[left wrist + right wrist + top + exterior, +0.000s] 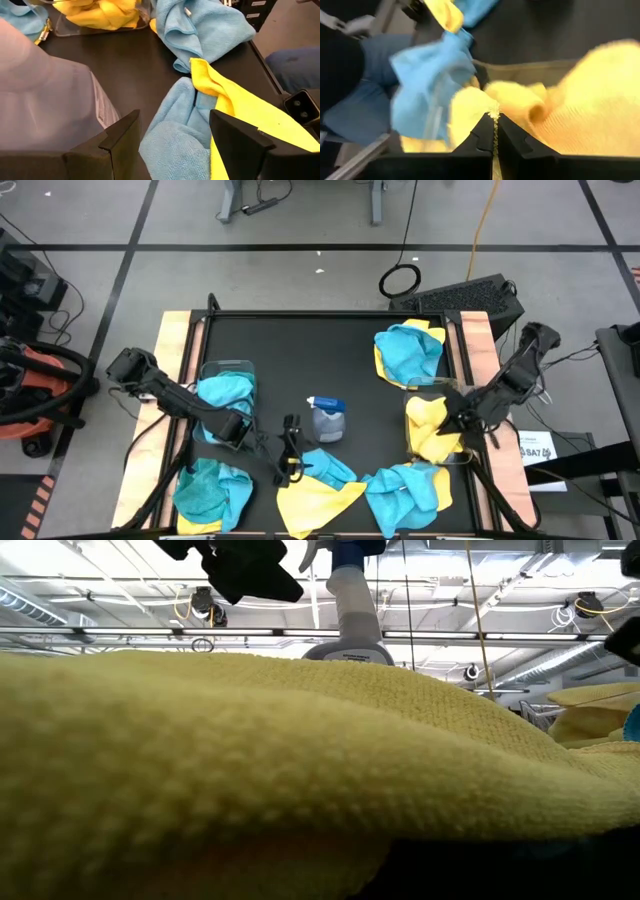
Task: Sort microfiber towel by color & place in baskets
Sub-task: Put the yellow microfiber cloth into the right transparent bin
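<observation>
A robot's left gripper hangs low over the black table with its two dark fingers spread, framing a fuzzy teal-blue microfiber towel that lies tangled with a bright yellow microfiber towel, just beside the grey spray bottle with a blue top. On the left of the table a clear plastic rectangular basket holds a teal-blue towel; on the right, a matching clear basket holds a heap of yellow cloth. The right gripper sits over that right-hand basket with its fingers pressed together, a few yellow fibres at the tips; it appears to hold a yellow towel. More mixed piles wait: a blue-over-yellow heap near the far right corner, another near the front, and a teal bundle at the front left. The step in hand looks like the right gripper placing a yellow towel in the right-hand basket. To pick the blue towel well later, the left fingers should close on blue cloth alone, clear of the yellow fold lying across it, and lift slowly so the yellow one slips off rather than riding along to the blue basket.
</observation>
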